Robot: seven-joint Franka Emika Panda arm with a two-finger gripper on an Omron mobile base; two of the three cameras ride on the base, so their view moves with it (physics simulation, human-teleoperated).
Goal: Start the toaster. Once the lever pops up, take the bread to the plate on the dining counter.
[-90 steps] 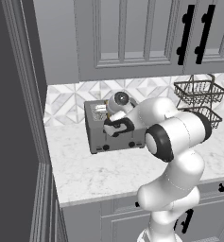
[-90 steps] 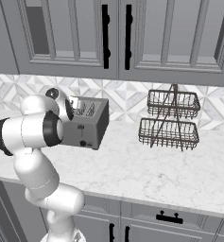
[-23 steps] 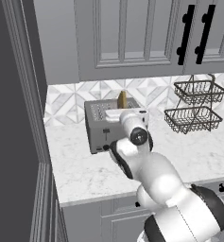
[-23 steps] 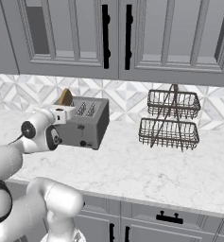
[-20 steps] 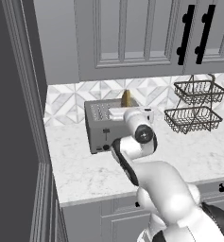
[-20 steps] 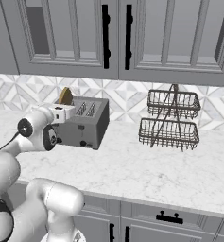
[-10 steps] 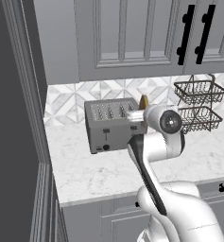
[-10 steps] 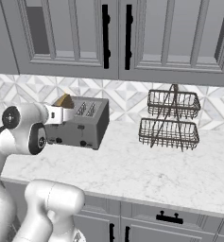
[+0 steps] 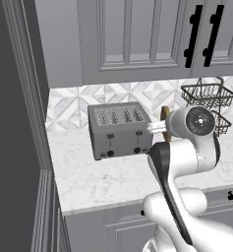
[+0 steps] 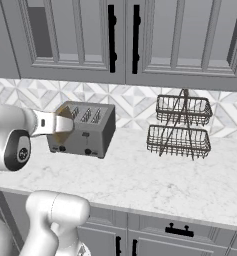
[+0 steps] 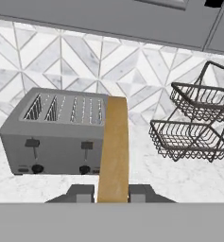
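Note:
The grey toaster [image 9: 119,130] [image 10: 82,131] [image 11: 56,132] stands on the wall counter with both black levers up and its slots empty. My gripper [image 9: 157,128] [image 10: 60,124] [image 11: 112,191] is shut on the bread [image 11: 114,146], a tan slice seen edge-on between the two fingertips. In the left base view the bread [image 9: 164,118] peeks out behind my wrist, just right of the toaster and above the counter. In the right base view the bread [image 10: 65,120] hangs in front of the toaster's left end. The plate and the dining counter are out of view.
A two-tier dark wire basket [image 9: 206,101] [image 10: 182,127] [image 11: 193,127] stands on the marble wall counter [image 10: 150,180] right of the toaster. Grey wall cabinets [image 10: 125,40] hang close overhead. A tall grey panel [image 9: 24,123] bounds the counter on the left.
The arm has swung to the right in the left base view, carrying the bread from above the toaster to beside its right end. The toaster and basket have not moved.

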